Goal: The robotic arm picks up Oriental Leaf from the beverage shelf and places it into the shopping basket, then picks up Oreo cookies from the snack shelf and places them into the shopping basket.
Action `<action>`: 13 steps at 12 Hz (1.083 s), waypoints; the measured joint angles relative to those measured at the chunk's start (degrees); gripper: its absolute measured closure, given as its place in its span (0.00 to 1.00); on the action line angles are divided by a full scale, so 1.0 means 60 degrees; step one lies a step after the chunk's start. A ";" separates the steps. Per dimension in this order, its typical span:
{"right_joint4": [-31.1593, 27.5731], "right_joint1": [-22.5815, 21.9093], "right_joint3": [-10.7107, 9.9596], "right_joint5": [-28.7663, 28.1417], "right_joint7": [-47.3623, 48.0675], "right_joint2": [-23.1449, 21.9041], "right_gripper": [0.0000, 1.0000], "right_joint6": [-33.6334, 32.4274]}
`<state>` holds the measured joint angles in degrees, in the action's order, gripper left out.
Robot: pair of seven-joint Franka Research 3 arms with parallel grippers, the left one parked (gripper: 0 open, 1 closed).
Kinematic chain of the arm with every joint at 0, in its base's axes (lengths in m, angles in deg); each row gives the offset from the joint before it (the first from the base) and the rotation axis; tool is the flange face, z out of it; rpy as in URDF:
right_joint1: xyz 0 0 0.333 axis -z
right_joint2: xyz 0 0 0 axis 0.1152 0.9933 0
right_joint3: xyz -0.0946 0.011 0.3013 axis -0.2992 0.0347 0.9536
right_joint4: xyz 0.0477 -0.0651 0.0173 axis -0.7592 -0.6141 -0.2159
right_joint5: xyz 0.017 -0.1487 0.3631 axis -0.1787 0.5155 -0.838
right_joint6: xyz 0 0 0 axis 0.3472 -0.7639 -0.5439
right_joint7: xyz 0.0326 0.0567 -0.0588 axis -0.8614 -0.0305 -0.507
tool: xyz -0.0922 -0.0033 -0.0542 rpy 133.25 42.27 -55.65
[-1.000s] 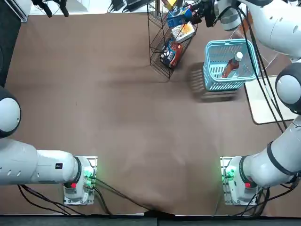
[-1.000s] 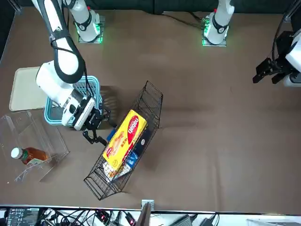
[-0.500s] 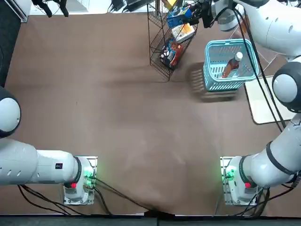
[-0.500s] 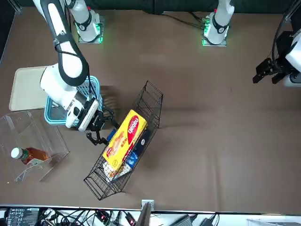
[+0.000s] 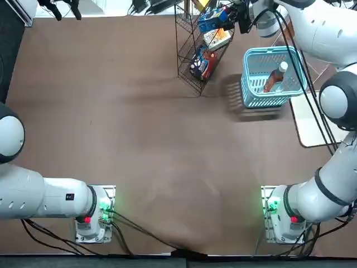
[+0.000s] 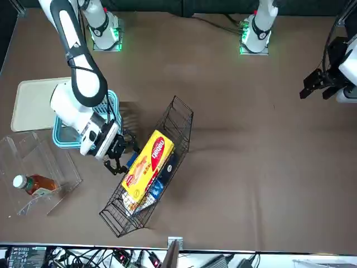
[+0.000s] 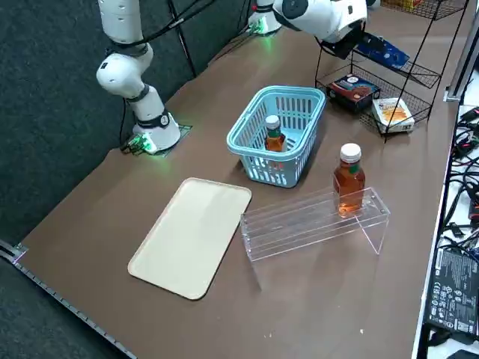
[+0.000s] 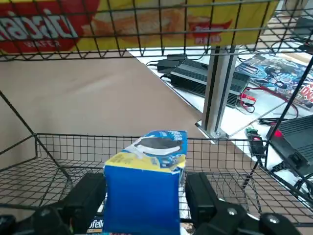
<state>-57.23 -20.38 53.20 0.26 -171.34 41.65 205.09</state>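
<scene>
Right wrist view is showing the right tool (image 8: 145, 183) holding its two fingers apart, one on each side of the blue Oreo cookies (image 8: 142, 200), with a narrow gap showing beside one finger. The pack is sitting tilted on a tier of the snack shelf (image 7: 412, 72), while a yellow wafer box (image 6: 148, 166) is lying on a tier higher than the tool. Below the tool, a dark red-and-black pack (image 7: 354, 91) and a white-and-orange box (image 7: 394, 114) are resting on the lower tier.

Near the tool, toward the robot's right, the shopping basket (image 7: 252, 155) is standing on the worktop (image 7: 337, 299) with the Oriental Leaf (image 7: 275, 142) leaning inside. Farther to the tool's right, the beverage shelf (image 7: 299, 232) is holding another bottle (image 7: 349, 179) of reddish-brown tea, and a cream tray (image 7: 191, 239) is lying just beside the basket.
</scene>
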 joint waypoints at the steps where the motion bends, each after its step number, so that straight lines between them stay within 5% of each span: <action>1: 0.0064 -0.0004 0.0000 0.0000 0.0000 0.0064 0.00 0.0001; 13: 0.0615 -0.0169 -0.0008 0.0000 0.0090 0.0660 0.00 0.0194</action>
<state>-53.54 -21.40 53.16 0.26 -170.80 45.61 206.25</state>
